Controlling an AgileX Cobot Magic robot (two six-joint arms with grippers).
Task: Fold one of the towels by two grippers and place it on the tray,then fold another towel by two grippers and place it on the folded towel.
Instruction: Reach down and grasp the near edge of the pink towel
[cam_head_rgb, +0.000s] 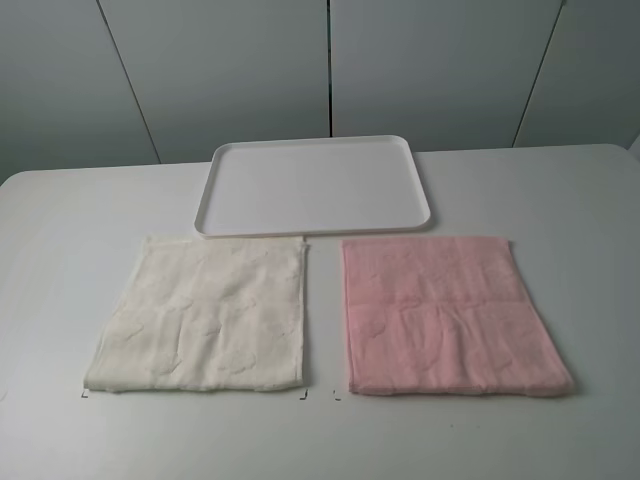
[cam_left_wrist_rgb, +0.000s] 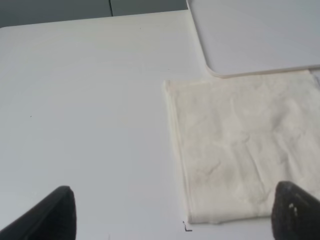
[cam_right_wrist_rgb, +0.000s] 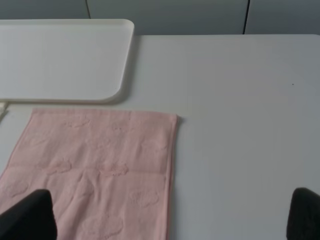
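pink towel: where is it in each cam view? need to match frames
Exterior high: pink towel on the right, in front of the tray, beside the cream towel.
Left wrist: not in it; only the cream towel and tray show.
Right wrist: lying flat next to the tray's rounded corner.
Shared landmark: the white tray, in all three views.

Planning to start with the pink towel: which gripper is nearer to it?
Right. The right gripper is held back, open, on the pink towel's side; the left gripper is held back on the cream towel's side.
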